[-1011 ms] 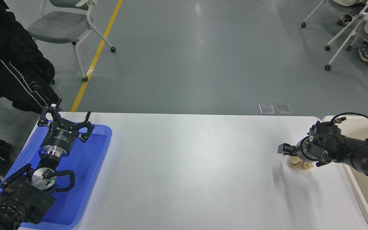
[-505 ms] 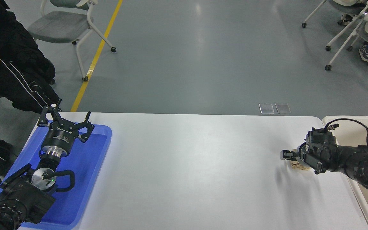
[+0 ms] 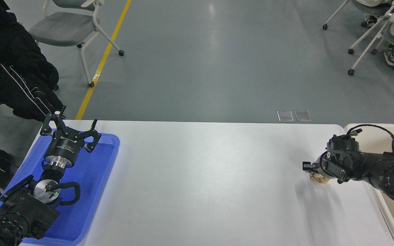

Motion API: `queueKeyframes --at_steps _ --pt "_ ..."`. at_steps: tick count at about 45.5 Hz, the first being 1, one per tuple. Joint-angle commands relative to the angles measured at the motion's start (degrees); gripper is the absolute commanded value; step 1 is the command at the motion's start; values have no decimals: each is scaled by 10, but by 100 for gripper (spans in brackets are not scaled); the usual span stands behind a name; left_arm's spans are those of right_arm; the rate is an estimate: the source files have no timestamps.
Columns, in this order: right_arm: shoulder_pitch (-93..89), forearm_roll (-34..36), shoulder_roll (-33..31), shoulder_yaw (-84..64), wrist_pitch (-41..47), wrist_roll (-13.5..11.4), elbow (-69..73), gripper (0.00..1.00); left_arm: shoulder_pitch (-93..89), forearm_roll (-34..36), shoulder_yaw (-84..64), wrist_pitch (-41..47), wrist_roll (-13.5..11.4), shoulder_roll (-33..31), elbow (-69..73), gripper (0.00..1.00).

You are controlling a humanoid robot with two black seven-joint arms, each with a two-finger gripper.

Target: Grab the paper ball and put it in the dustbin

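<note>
The paper ball (image 3: 318, 178) is a tan crumpled wad on the white table near its right end. My right gripper (image 3: 311, 169) is low over it and covers most of it, so only the ball's lower edge shows. The gripper is closing on the ball. The dustbin (image 3: 381, 204) is a cream-white bin at the table's right edge, and my right arm reaches over its rim. My left gripper (image 3: 69, 125) is parked open and empty over the blue tray at the lower left.
A blue tray (image 3: 94, 177) lies at the table's left end. A person in black sits at the upper left, beside a grey chair (image 3: 70, 27). More chairs stand at the upper right. The table's far edge runs well behind the ball.
My right gripper has come down from a little above the table onto the paper ball and shifted slightly right. More of the ball is now covered. The left arm has not moved.
</note>
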Motion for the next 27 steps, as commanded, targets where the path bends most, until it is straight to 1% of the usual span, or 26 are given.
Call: queueKeyframes --at_steps 1,6,17,24,27 --pt "78 -5 -68 -2 29 -1 110 0 0 0 0 0 1 -1 0 100" --pt "158 -4 -130 -34 31 0 252 0 0 0 0 0 1 -1 0 100" --pt "373 -1 -207 -125 31 0 518 0 0 0 0 0 1 -1 0 100" --pt "539 5 -231 -186 57 0 649 0 0 0 0 0 1 -1 0 100" --pt "608 24 -232 -209 79 3 689 0 0 0 0 0 1 -1 -2 100"
